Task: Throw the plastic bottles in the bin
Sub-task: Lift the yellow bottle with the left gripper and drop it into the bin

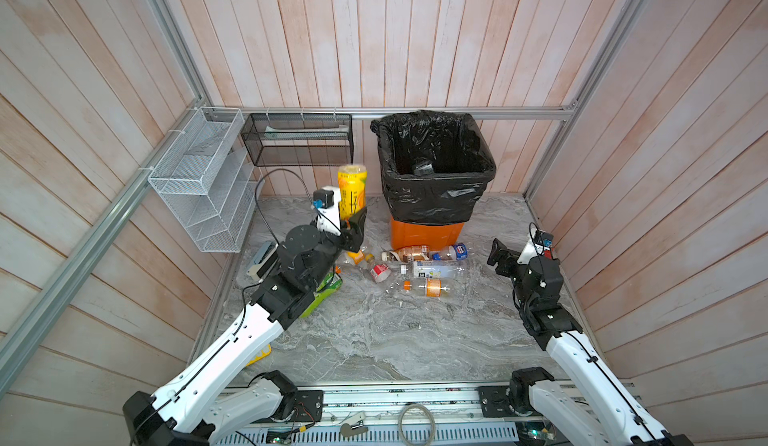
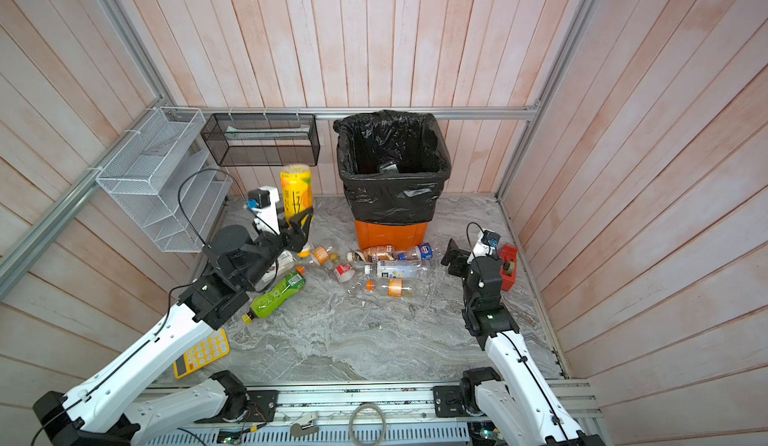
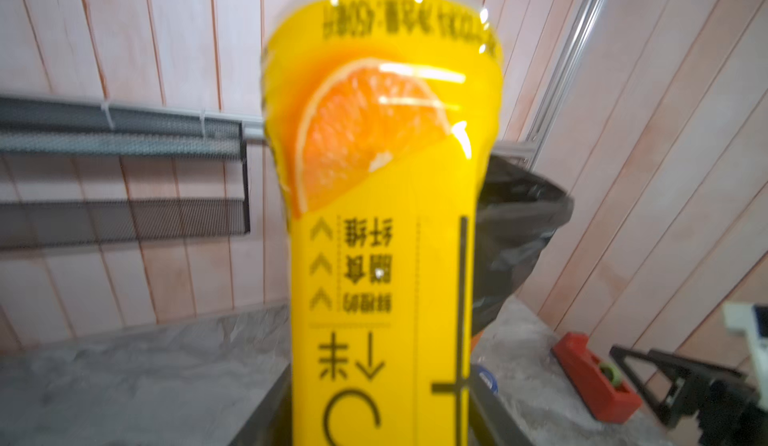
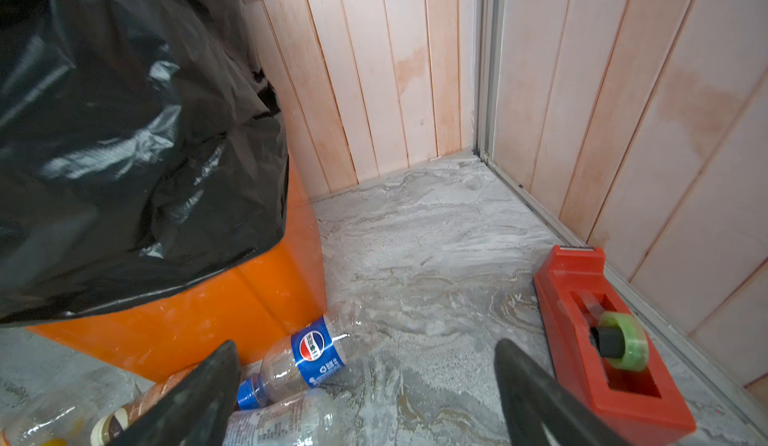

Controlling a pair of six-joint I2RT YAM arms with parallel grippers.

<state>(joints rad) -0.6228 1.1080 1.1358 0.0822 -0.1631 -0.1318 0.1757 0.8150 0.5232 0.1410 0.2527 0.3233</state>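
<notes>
My left gripper (image 1: 353, 227) is shut on a yellow orange-juice bottle (image 1: 352, 190), held on end above the floor, left of the bin (image 1: 428, 234). The same bottle (image 3: 386, 215) fills the left wrist view, with a finger on each side of it. The bin is orange with a black bag over its rim. Several plastic bottles lie on the floor in front of it: a blue-label one (image 1: 451, 252), a brown one (image 1: 411, 253), a white one (image 1: 436, 269) and an orange-label one (image 1: 430, 287). A green bottle (image 2: 278, 294) lies under my left arm. My right gripper (image 1: 496, 253) is open, low and right of the pile, with the blue-label bottle (image 4: 311, 352) just ahead of it.
A red tape dispenser (image 2: 508, 265) sits by the right wall beside my right arm. A yellow calculator (image 2: 201, 352) lies under my left arm. A black mesh basket (image 1: 297, 138) and a white wire rack (image 1: 203, 178) hang on the back and left walls.
</notes>
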